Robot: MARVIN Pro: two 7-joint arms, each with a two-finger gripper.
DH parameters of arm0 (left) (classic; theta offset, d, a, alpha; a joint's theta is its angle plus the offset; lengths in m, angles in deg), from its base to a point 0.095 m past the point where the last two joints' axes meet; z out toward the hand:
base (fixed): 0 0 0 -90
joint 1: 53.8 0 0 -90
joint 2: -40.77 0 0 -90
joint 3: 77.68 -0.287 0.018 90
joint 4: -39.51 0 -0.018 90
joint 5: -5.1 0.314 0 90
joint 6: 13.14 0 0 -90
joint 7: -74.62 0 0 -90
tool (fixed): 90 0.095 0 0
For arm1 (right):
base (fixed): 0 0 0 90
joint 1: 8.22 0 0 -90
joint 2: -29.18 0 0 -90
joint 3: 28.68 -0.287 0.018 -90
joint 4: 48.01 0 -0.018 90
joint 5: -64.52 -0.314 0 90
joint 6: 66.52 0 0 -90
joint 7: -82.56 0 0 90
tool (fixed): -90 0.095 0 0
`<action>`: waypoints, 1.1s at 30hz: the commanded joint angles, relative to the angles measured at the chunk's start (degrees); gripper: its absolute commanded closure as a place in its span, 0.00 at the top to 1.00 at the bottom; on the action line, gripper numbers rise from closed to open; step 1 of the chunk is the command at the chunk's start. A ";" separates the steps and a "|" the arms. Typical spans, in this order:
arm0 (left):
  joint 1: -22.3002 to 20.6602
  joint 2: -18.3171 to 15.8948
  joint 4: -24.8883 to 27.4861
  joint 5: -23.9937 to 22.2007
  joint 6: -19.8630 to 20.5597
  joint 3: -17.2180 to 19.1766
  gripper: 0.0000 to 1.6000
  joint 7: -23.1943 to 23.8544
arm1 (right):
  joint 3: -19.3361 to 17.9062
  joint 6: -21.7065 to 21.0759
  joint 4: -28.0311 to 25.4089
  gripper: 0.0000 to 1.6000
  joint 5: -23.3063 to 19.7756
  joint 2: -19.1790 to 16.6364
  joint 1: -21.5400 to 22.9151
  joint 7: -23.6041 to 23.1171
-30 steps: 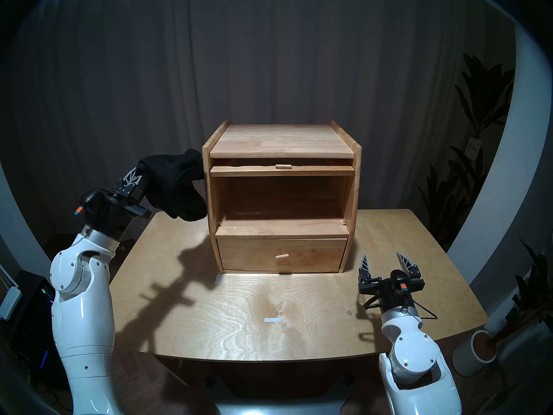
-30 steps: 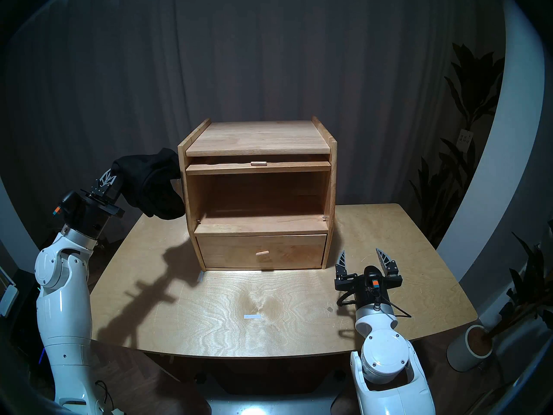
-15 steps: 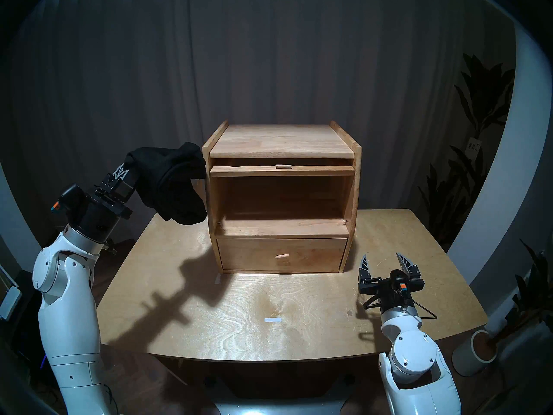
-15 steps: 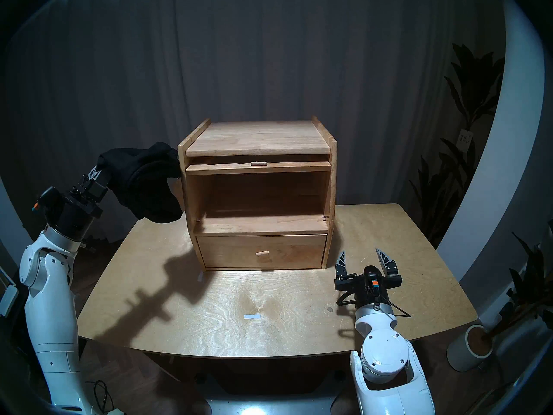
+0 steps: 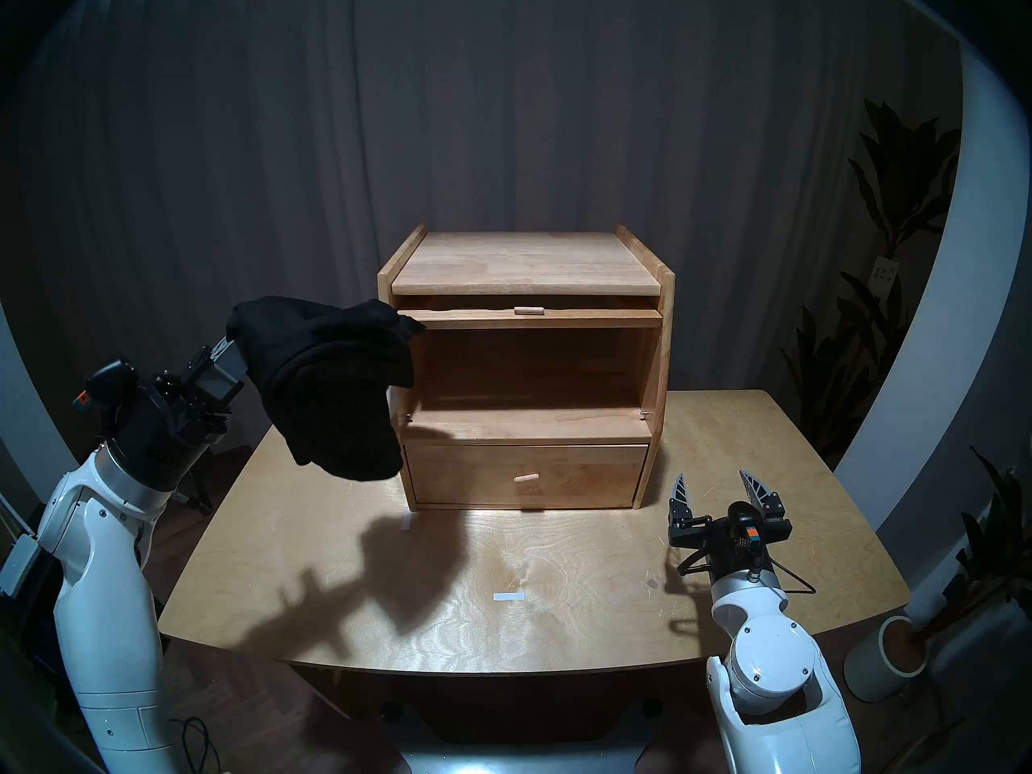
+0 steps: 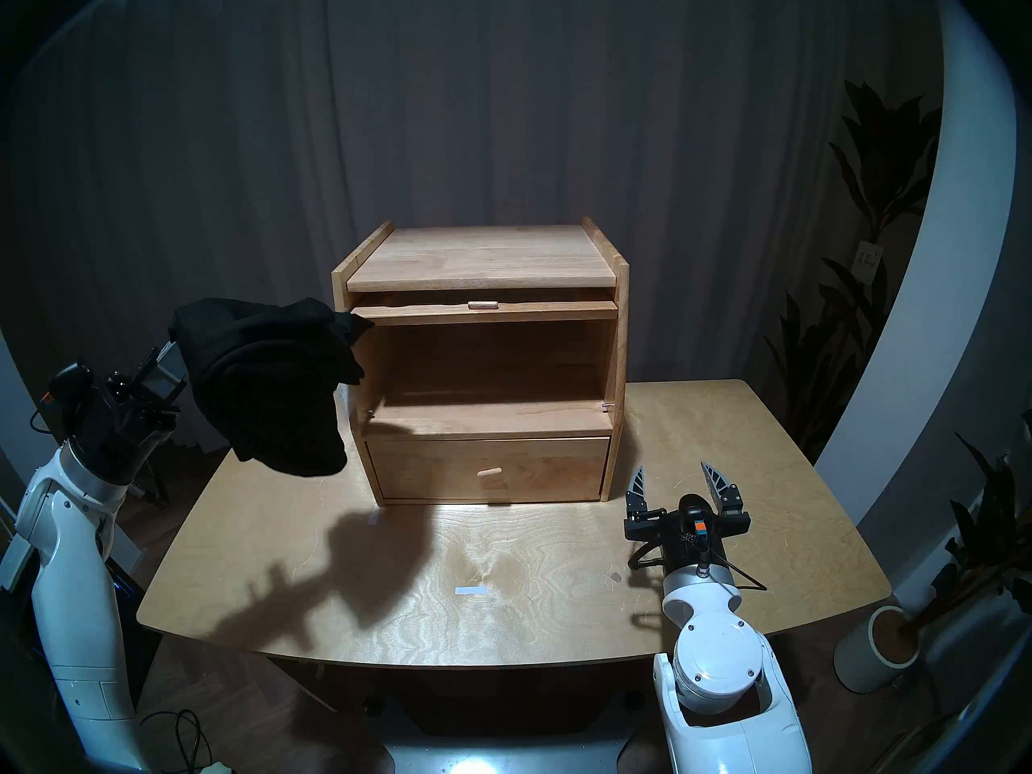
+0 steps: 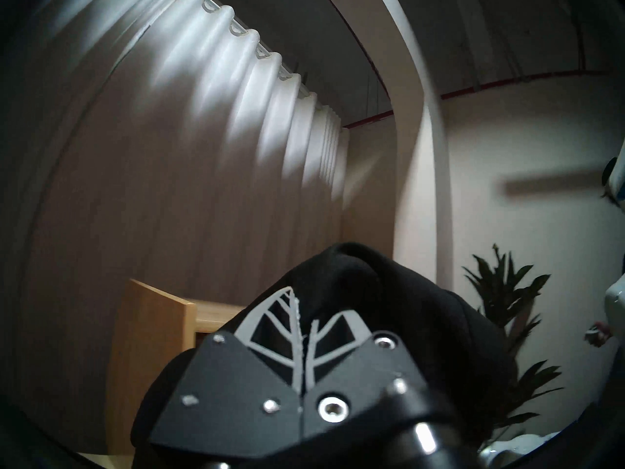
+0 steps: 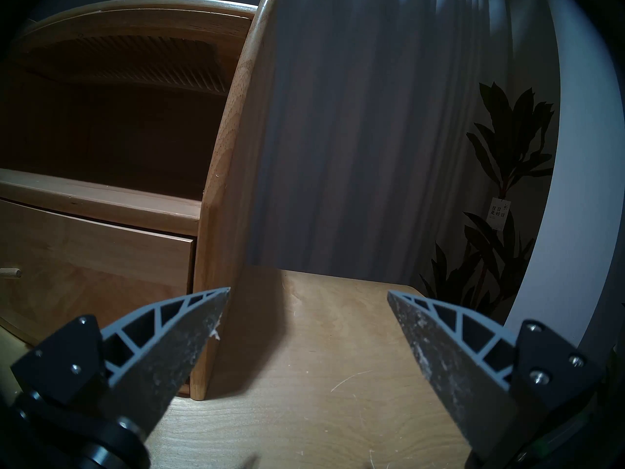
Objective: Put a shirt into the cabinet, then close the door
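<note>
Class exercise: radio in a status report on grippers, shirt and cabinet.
Left gripper shut on shirt, airborne at cabinet front-left. Right gripper open, idle. Door slid up; compartment unobstructed.

A small white paper tag (image 8: 499, 215) hangs on the tall plant (image 8: 504, 146), far past the right gripper (image 8: 308, 299) and up to its right. It has dark Chinese signs, like 日 and 好.

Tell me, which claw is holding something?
The left claw. It is shut on the black shirt, up beside the cabinet. The right claw is open and empty, above the table.
</note>
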 commanded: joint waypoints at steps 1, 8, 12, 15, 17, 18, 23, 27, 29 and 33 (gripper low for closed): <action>4.18 -0.26 6.81 -7.68 7.15 -1.09 0.00 3.94 | -0.04 0.50 -1.80 1.00 0.06 -0.01 0.18 0.14; 4.03 -0.48 11.75 -14.74 14.09 -1.93 0.00 1.75 | -0.05 0.55 -2.31 1.00 0.07 0.01 -0.11 0.17; 3.18 1.84 15.01 -17.50 18.49 -3.24 0.00 -4.04 | -0.05 0.53 -2.79 1.00 0.09 0.02 -0.46 0.20; 1.17 4.77 15.86 -13.98 16.26 -6.10 0.00 -6.83 | -0.05 0.48 -2.88 1.00 0.08 0.02 -0.52 0.20; 0.72 5.77 16.01 -11.53 14.53 -8.29 0.00 -8.69 | -0.05 0.44 -2.77 1.00 0.07 0.01 -0.45 0.19; 0.47 6.33 16.21 -10.96 14.06 -9.69 0.00 -10.61 | -0.04 0.43 -2.75 1.00 0.07 0.01 -0.44 0.18; -0.20 9.33 15.68 -5.25 10.19 -15.25 0.00 -16.01 | -0.04 0.40 -2.60 1.00 0.06 -0.01 -0.39 0.17; -0.96 12.07 15.24 -1.04 6.75 -19.02 0.00 -20.61 | -0.04 0.40 -2.62 1.00 0.06 -0.01 -0.42 0.17; -1.66 13.50 14.85 1.16 4.74 -21.15 0.00 -23.56 | -0.04 0.41 -2.65 1.00 0.06 -0.01 -0.45 0.17; -3.52 15.16 12.79 5.12 1.10 -25.04 0.00 -28.18 | -0.04 0.42 -2.73 1.00 0.06 -0.01 -0.50 0.18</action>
